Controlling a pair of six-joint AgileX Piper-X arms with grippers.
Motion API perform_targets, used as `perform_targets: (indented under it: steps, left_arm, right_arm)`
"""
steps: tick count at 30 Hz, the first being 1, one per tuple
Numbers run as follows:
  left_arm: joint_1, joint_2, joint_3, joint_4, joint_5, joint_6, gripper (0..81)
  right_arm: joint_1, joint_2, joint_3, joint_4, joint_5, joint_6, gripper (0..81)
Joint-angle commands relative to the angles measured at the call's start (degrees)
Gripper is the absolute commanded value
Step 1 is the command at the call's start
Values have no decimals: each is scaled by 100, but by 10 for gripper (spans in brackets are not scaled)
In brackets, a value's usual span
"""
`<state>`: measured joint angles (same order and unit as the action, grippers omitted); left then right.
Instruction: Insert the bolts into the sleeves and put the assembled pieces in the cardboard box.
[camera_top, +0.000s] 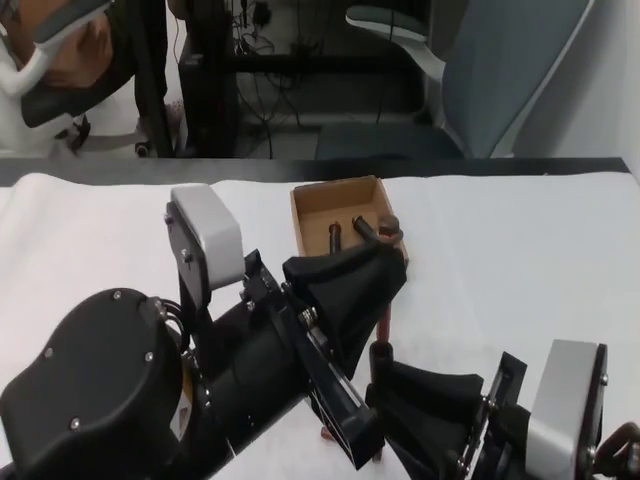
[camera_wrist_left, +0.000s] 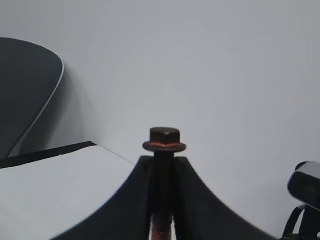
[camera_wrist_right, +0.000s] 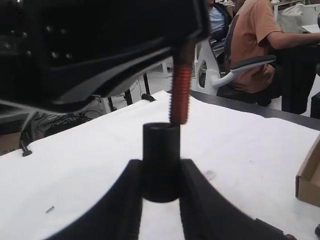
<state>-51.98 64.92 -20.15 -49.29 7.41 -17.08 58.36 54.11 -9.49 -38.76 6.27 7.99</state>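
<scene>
My left end effector pinches the bolt by its stem, tip right by the top of the sleeve squeezed in my right end effector over the bench, and both look hard, smooth and easy to slip.

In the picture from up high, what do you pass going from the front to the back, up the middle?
right hand → bolt → cardboard box → office chair
</scene>
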Motion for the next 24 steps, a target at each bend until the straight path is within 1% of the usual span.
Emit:
perform_targets:
  steps: [1, 5, 8, 10, 16, 19, 20, 21, 22, 23, 24]
  left_arm:
    - [-20, -25, -8, 47, 93, 56, 17]
    - [-20, -25, -8, 62, 131, 56, 17]
    - [-20, -25, -8, 62, 131, 56, 17]
    - [-20, -25, -8, 62, 130, 36, 17]
    - [-20, -25, -8, 62, 216, 38, 17]
    - [-20, -25, -8, 62, 455, -86, 17]
    - [-20, -25, -8, 62, 583, -103, 6]
    - [-20, -25, -8, 62, 727, -91, 32]
    - [-20, -25, -8, 98, 829, -93, 104]
    - [-20, -25, -8, 120, 937, -93, 185]
    - [-20, -25, -8, 176, 998, -93, 315]
  right_arm:
    - [10, -4, -49, -145, 161, -66, 0]
    - [10, -4, -49, -269, 160, -75, 0]
    - [10, -4, -49, -293, 469, -164, 0]
    - [10, -4, -49, -318, 500, -285, 0]
    - [10, -4, -49, -373, 500, -288, 0]
    - [10, -4, -49, -492, 611, -288, 0]
    - [10, -4, -49, -511, 745, -288, 0]
    - [-3, -4, -49, -520, 891, -288, 0]
    - [-2, -4, -49, -516, 950, -304, 0]
    - [-2, -4, -49, -516, 990, -304, 0]
    - [-2, -4, -49, -516, 1023, -304, 0]
